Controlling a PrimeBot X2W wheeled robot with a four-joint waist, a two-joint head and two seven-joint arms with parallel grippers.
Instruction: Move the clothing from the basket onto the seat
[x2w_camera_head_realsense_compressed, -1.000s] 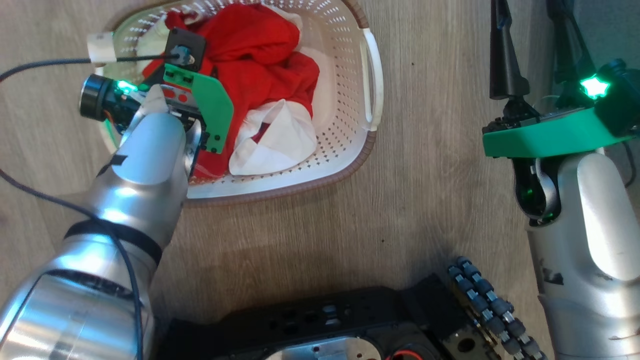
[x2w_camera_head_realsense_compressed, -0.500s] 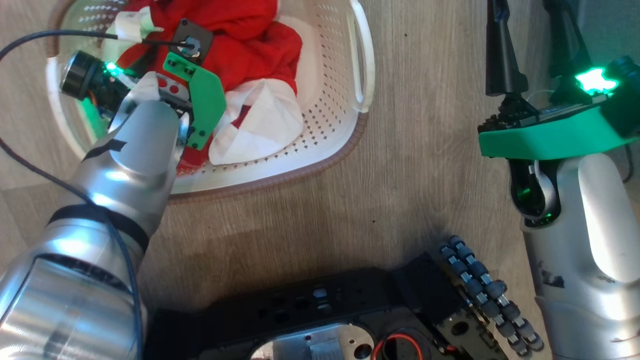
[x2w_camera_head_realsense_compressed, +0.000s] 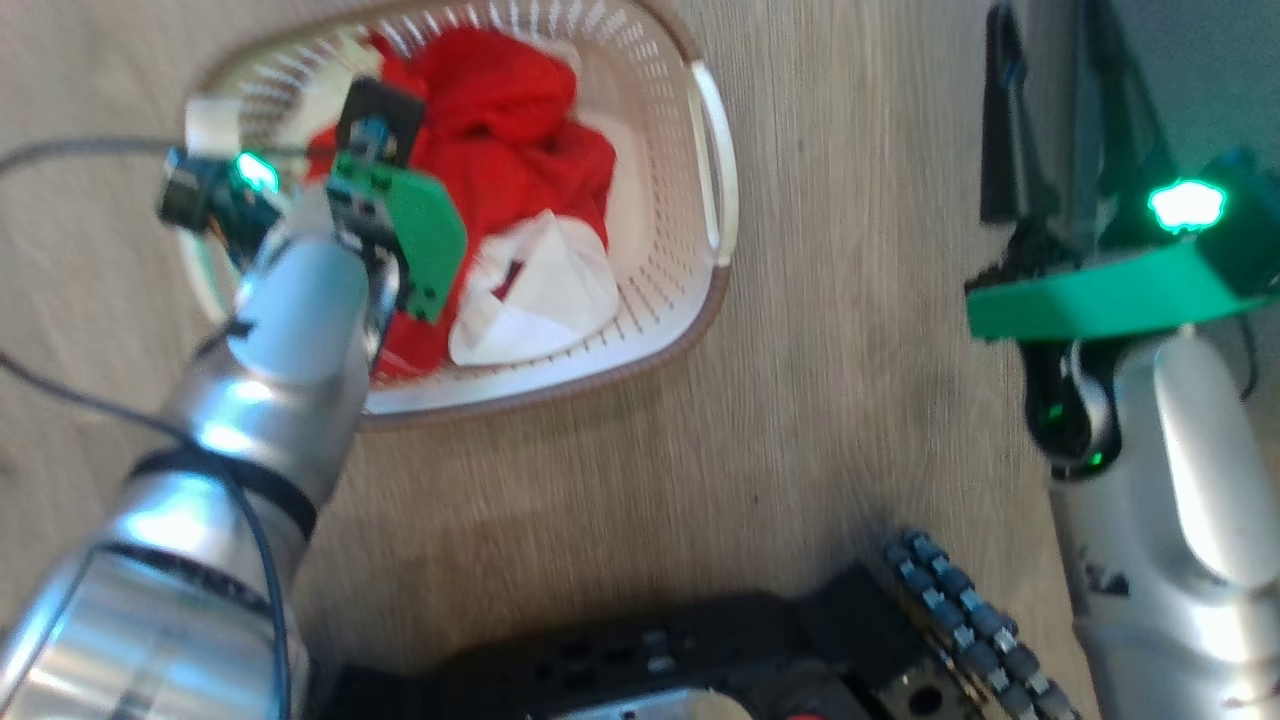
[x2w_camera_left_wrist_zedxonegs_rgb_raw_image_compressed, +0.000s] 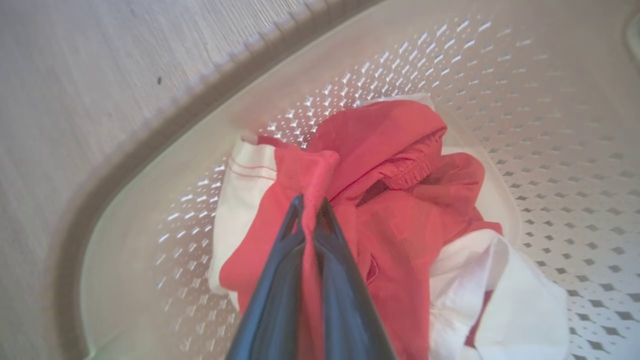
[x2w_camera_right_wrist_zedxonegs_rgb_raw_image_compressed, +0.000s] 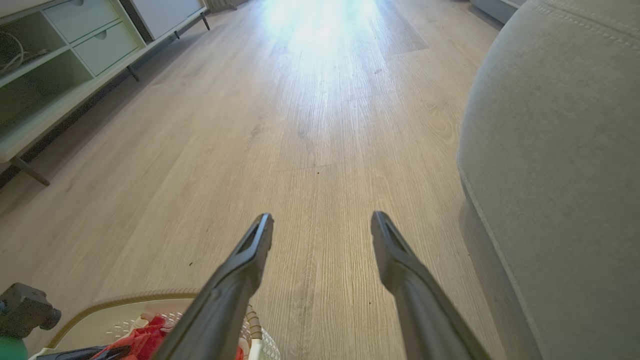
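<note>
At the left, the left gripper (x2w_camera_left_wrist_zedxonegs_rgb_raw_image_compressed: 310, 202) was down in the basket (x2w_camera_head_realsense_compressed: 655, 270) on the floor (x2w_camera_head_realsense_compressed: 850, 400), jaws clenched on a red fold of the clothing (x2w_camera_left_wrist_zedxonegs_rgb_raw_image_compressed: 400, 210), seemingly to lift it out. Farther right, the right gripper (x2w_camera_right_wrist_zedxonegs_rgb_raw_image_compressed: 322, 220) hung with jaws released, free, near the grey seat (x2w_camera_right_wrist_zedxonegs_rgb_raw_image_compressed: 550, 150) where the load belonged.

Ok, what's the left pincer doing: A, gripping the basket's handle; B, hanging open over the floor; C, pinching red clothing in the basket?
C: the left wrist view shows the left pincer shut on a fold of the clothing, inside the basket.
</note>
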